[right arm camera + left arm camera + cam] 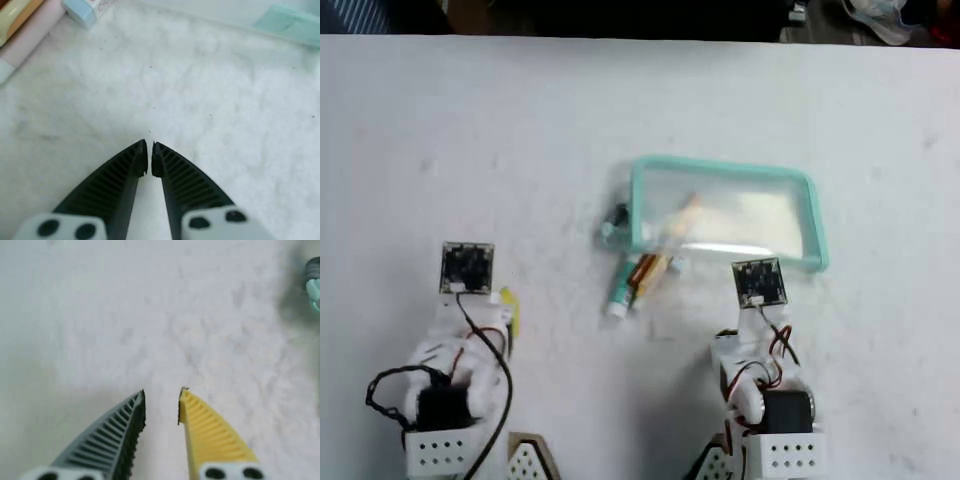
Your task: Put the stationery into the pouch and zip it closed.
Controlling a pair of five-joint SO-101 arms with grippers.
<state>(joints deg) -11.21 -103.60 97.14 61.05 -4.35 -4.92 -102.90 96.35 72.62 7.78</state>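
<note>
- The pouch (pixel 725 165), clear with a teal border, lies flat on the white table (pixel 520 130).
- A bundle of pens (pixel 638 272) lies slanted at the pouch's near-left corner. Their near ends are out on the table, and their far ends seem to reach in under the clear face.
- A small dark and teal piece (pixel 616 218) sits against the pouch's left edge; I cannot tell what it is.
- The right gripper (pixel 149 150) hangs just off the pouch's near edge, black tips pressed almost together, holding nothing.
- The left gripper (pixel 161 402) is well to the left of the pouch over bare table, its grey and yellow fingers slightly parted and empty.
</note>
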